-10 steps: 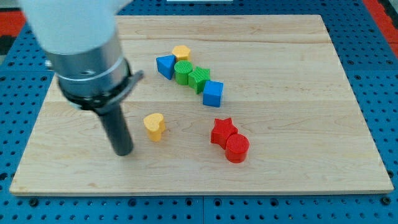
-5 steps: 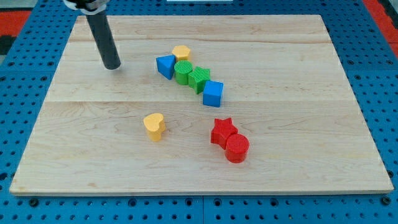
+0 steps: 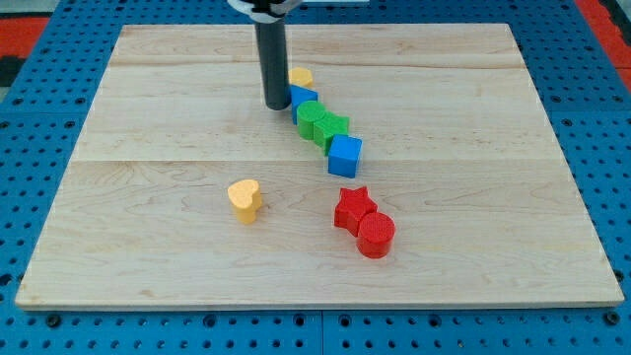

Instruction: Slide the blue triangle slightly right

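My tip [image 3: 275,105] stands on the wooden board [image 3: 148,197], touching the left side of the blue triangle [image 3: 303,99], which the rod partly hides. The triangle heads a slanting row: a yellow block [image 3: 301,77] just above it, two green blocks [image 3: 313,115] [image 3: 333,128] below right, then a blue cube [image 3: 345,156].
A yellow heart-shaped block [image 3: 245,200] lies alone at the lower middle. A red star [image 3: 353,208] and a red cylinder [image 3: 376,236] touch each other to its right. The board's edges meet a blue pegboard [image 3: 39,148].
My tip swept from the board's upper left to the right and reached the blue triangle. The triangle, yellow block, green blocks and blue cube have all shifted right.
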Robot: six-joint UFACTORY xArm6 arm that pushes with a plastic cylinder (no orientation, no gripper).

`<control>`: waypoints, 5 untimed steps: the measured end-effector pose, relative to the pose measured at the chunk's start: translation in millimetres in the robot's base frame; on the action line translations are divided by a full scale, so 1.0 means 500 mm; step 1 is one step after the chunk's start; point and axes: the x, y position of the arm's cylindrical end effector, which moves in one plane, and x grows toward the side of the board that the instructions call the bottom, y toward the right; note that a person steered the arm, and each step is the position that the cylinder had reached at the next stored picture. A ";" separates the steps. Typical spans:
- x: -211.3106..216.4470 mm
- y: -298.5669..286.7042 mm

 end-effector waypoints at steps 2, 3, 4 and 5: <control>-0.001 0.088; -0.001 0.133; -0.001 0.170; -0.006 0.188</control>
